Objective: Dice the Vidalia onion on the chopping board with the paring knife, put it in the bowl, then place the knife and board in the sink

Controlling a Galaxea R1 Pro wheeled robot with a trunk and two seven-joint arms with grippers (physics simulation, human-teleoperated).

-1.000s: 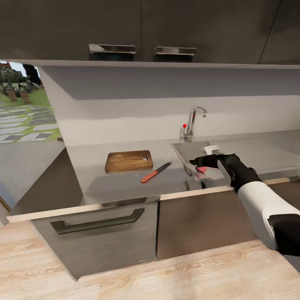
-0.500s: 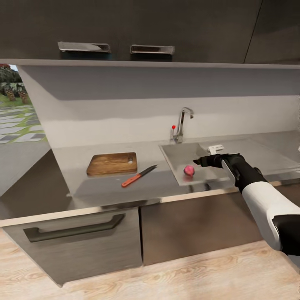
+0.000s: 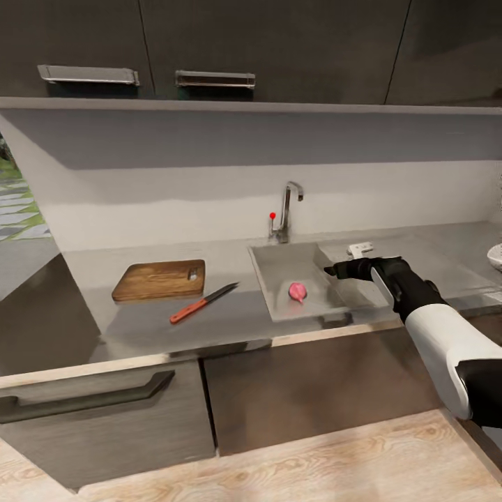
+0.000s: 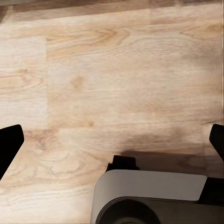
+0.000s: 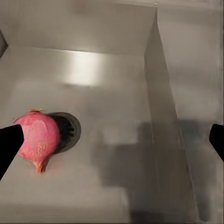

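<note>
The pink-red Vidalia onion (image 3: 298, 291) lies in the steel sink (image 3: 268, 268); in the right wrist view the onion (image 5: 37, 137) rests beside the round drain (image 5: 69, 130). My right gripper (image 3: 335, 269) hangs open over the basin's right rim, to the right of the onion and apart from it. Its dark fingertips (image 5: 9, 145) frame the basin. The wooden chopping board (image 3: 159, 279) lies on the grey countertop (image 3: 230, 321) left of the sink, with the red-handled paring knife (image 3: 202, 303) in front of it. The white bowl (image 3: 496, 256) shows at the right edge. My left gripper (image 4: 112, 142) is open over the floor.
A chrome tap (image 3: 286, 209) with a red knob stands behind the basin, and a flat drainboard (image 3: 418, 268) runs to its right. Dark wall cabinets (image 3: 209, 42) hang overhead. Drawers and cabinet fronts (image 3: 293, 390) sit below the countertop, above a wooden floor (image 4: 116, 70).
The camera has moved right along the counter, so everything sits further left in the picture. My right gripper was above the onion and now stands to its right. The onion has stayed in the basin.
</note>
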